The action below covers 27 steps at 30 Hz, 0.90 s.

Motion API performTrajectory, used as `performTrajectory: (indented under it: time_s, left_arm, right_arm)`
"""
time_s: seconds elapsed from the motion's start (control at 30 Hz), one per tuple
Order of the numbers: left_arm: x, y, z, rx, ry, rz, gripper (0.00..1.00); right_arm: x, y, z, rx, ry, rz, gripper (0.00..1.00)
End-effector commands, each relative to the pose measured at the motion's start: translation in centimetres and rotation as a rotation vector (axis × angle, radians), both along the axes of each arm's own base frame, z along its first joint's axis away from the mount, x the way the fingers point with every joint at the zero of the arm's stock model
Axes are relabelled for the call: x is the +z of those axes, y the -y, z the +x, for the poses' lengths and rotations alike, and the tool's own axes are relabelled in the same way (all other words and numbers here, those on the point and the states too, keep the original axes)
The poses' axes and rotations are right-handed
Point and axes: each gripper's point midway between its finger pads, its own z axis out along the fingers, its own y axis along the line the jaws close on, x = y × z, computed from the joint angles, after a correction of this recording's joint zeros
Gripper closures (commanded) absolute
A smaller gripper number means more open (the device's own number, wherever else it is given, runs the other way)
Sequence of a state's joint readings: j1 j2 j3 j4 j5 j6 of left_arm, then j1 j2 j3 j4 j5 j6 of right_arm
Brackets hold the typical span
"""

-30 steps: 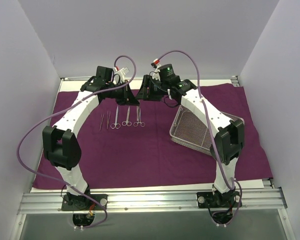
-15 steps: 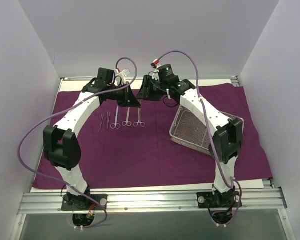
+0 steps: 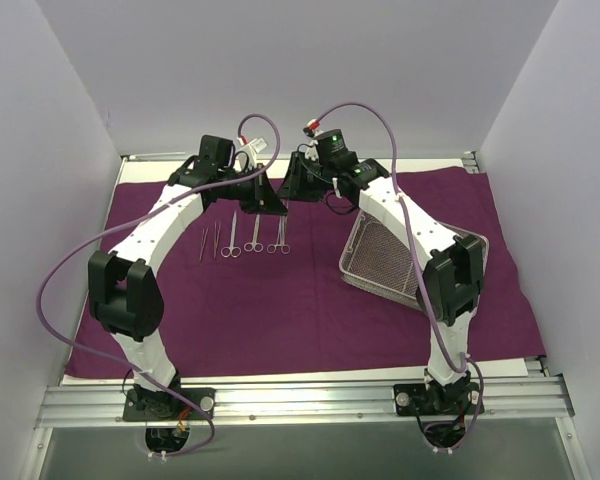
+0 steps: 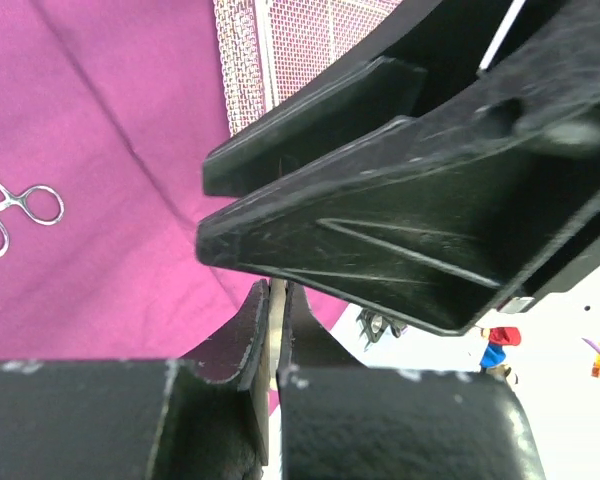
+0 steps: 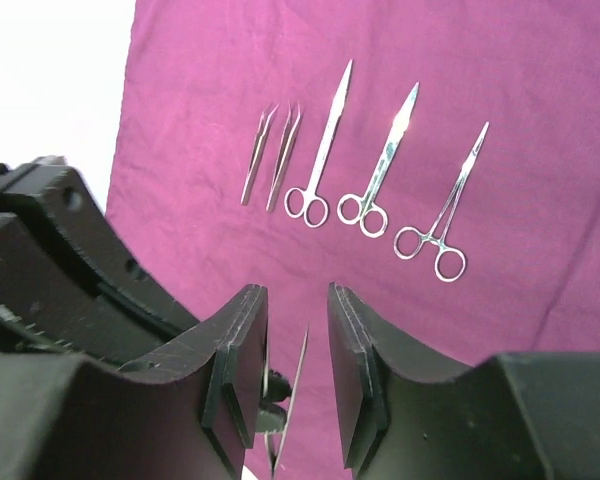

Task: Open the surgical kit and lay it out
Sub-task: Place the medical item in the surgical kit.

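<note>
The dark purple cloth (image 3: 310, 310) lies spread flat on the table. Several slim silver instruments lie on it in a row: two tweezers (image 5: 271, 155), two scissors (image 5: 325, 140) and a clamp (image 5: 442, 215); the row also shows in the top view (image 3: 242, 238). The wire-mesh tray (image 3: 385, 262) sits tilted on the cloth at the right. My left gripper (image 4: 278, 290) is shut on a thin silver instrument (image 5: 299, 385), held above the cloth at the back centre. My right gripper (image 5: 295, 300) is open, with its fingers on either side of that instrument. In the top view both grippers (image 3: 279, 192) meet.
White walls close in the table on the left, back and right. A metal rail (image 3: 300, 400) runs along the near edge by the arm bases. A purple cable (image 3: 70, 270) loops out from each arm. The right gripper's black body (image 4: 430, 190) covers the upper right of the left wrist view.
The left gripper has shifted a little right toward the right gripper, and the two now stand closer together. The instruments on the cloth and the tray have not moved.
</note>
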State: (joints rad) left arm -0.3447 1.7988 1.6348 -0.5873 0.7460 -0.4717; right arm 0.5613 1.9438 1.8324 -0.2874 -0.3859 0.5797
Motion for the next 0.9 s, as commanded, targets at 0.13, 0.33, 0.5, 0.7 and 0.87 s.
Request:
performTrajectory:
  time_s: [0.13, 0.33, 0.5, 0.7, 0.87]
  left_arm:
    - [4.4, 0.1, 0.7, -0.006, 0.121, -0.042, 0.98]
    - [4.3, -0.5, 0.1, -0.035, 0.102, -0.095, 0.7]
    - [5.8, -2.4, -0.8, -0.11, 0.156, -0.227, 0.39]
    - [7.9, -1.6, -2.4, -0.219, 0.227, -0.417, 0.39]
    - [9.7, -0.5, -4.1, -0.301, 0.245, -0.546, 0.39]
  right_arm:
    - [0.0, -1.4, -0.4, 0.045, -0.002, 0.03, 0.87]
    - [2.5, -1.9, -0.1, 0.11, 0.041, 0.141, 1.0]
    - [4.1, -0.8, -0.7, 0.204, 0.054, 0.21, 1.0]
    - [8.6, -0.9, -2.2, 0.339, 0.121, 0.384, 1.0]
    - [9.6, -1.5, -3.8, 0.426, 0.112, 0.467, 1.0]
